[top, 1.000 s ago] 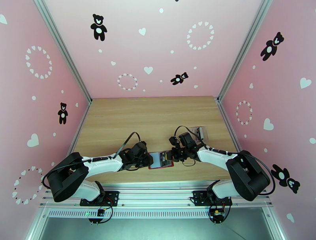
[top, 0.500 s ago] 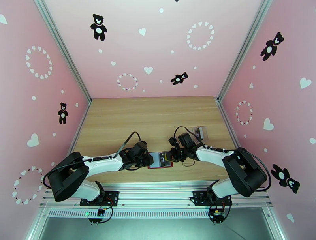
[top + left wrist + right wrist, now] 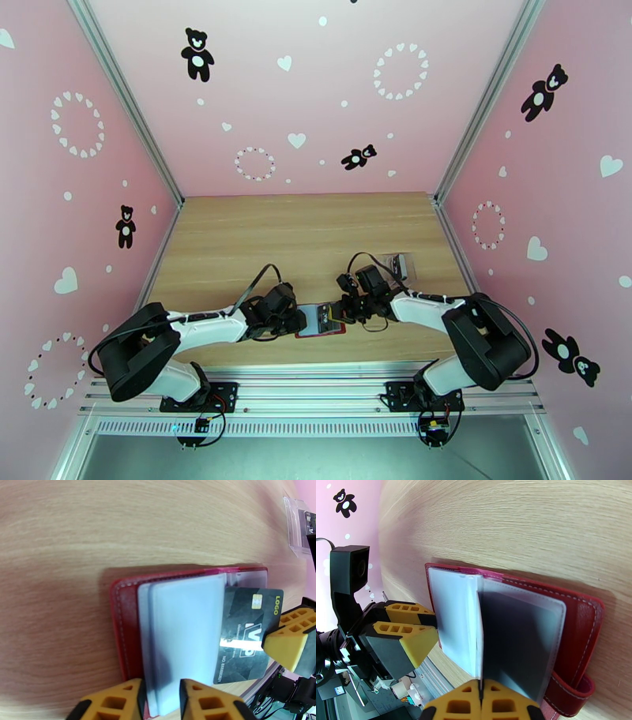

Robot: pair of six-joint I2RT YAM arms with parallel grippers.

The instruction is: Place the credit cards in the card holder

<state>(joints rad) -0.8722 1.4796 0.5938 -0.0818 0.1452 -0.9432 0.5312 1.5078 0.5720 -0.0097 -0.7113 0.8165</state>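
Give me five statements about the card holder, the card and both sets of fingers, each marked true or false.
1. The card holder lies open on the table. True.
2. The left fingers hang open above bare wood. False: they pinch the holder's clear pockets.
3. The right fingers hold a dark card partly slid into a pocket. True.
4. The clear plastic case lies on top of the holder. False: it lies apart, farther back and to the right.
5. The card bears the word LOGO. True.
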